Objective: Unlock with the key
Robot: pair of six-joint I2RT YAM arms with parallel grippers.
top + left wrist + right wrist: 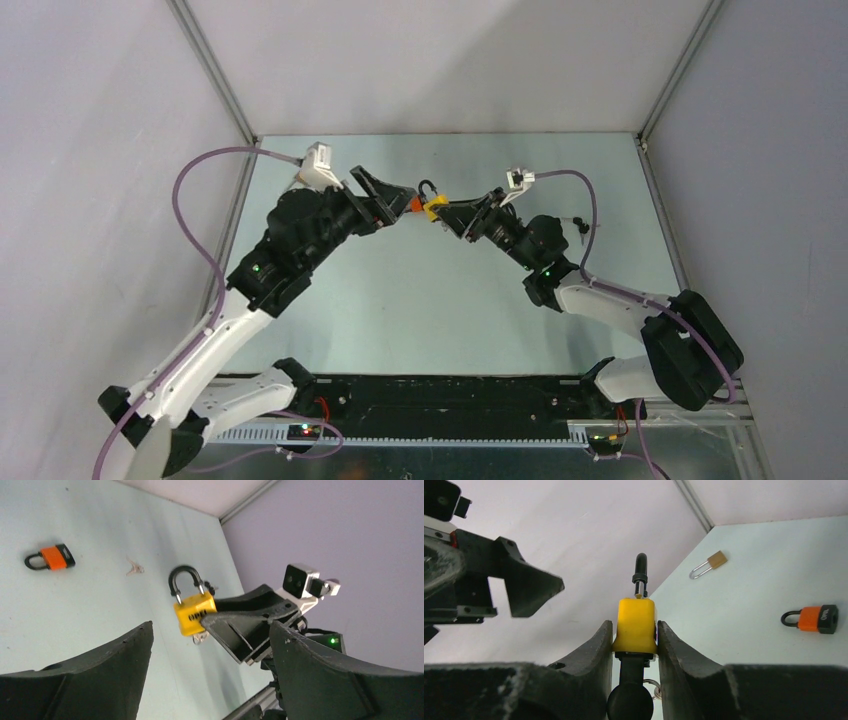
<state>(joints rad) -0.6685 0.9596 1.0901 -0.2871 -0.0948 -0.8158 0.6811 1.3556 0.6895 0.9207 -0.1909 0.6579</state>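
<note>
A yellow padlock [636,622] with a black shackle is clamped between the fingers of my right gripper [634,626], held above the table with the shackle pointing away. A black-headed key [630,700] with a small ring sits in its underside. The padlock also shows in the top view [436,204] and in the left wrist view [194,612], where both shackle legs enter the body. My left gripper [210,626] is open and empty, its fingers [120,655] spread wide just short of the padlock. In the top view my left gripper [400,203] faces my right gripper [455,212].
An orange padlock [52,557] lies on the pale table [90,605], also in the right wrist view [813,618]. A brass padlock [710,562] lies near the far corner. A small loose key [134,569] lies on the table. Grey walls enclose the table.
</note>
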